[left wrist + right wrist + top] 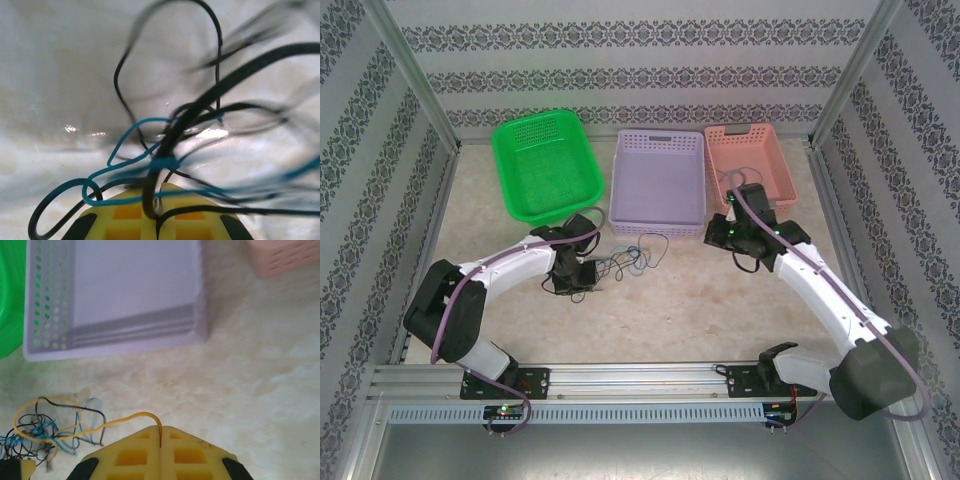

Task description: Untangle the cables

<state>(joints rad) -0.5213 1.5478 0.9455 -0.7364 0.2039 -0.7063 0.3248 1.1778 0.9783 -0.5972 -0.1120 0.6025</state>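
Note:
The cables [626,262] lie as a small tangle of black, blue and yellow strands on the table in front of the purple basket. My left gripper [584,276] sits at the tangle's left side. In the left wrist view its yellow fingers [125,215] are shut on a thick black cable [200,102], with blue strands [125,137] looped across them. My right gripper [160,429] is shut on the end of a thin yellow cable [125,419], which runs left into the tangle [45,432]. In the top view the right gripper [717,236] is beside the purple basket's near right corner.
Three baskets stand in a row at the back: green [546,165], purple [658,182] and pink [752,170], the pink one with a thin cable in it. Patterned walls and metal posts close in the table. The purple basket's near wall [120,342] is just ahead of the right gripper.

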